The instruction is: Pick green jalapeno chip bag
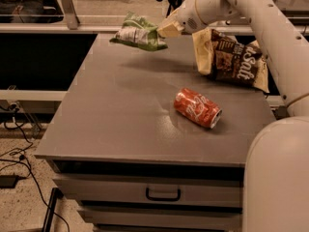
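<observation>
Three items are in front of me, and only one is off the desk (116, 115): the green jalapeno chip bag (136, 34) hangs in the air over the far left corner. The tool (163, 30) has it pinched at its right end. The fingers are closed down on the crinkled edge, which I judge is why the rest of the bag droops away to the left, roughly level. A soft shadow on the grey top beneath it tells me the bag is clear of the surface and not dragging. I'd call the grasp made and the pick well along, though an edge pinch on slippery film could slide, so I'd want to keep any further lift gentle.

The arm (251, 18) reaches in from the right and passes above the brown chip bag (236, 62), which leans near the far right edge, well apart from the green one. A red can (198, 108) lies on its side toward the middle right, clear of the tool.

The desk top is plain matte grey, with a drawer (162, 195) under its front edge. Behind it runs a rail with glass panels. Down on the left, cables (19, 144) trail across a speckled floor (24, 207).
</observation>
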`<state>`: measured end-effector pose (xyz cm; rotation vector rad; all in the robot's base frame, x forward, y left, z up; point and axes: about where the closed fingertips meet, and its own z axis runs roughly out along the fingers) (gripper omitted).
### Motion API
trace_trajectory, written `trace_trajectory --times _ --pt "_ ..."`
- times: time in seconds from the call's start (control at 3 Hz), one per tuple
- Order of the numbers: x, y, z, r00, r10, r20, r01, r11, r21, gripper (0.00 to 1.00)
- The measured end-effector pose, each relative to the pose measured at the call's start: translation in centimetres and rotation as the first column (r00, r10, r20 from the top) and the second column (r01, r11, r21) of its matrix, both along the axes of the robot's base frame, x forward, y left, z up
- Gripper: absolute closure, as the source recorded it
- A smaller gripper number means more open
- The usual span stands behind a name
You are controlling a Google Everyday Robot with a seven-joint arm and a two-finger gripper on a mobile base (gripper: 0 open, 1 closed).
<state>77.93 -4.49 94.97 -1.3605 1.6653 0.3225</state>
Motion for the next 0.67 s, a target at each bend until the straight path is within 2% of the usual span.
trace_trajectory --times 0.33,0.67 --pt "-0.92 -0.65 3.41 0.9987 0.005 0.051 -0.006 1.0 0.015 1.0" --pt "-0.92 -0.65 3.41 0.9987 0.005 0.051 -0.006 1.0 0.015 1.0"
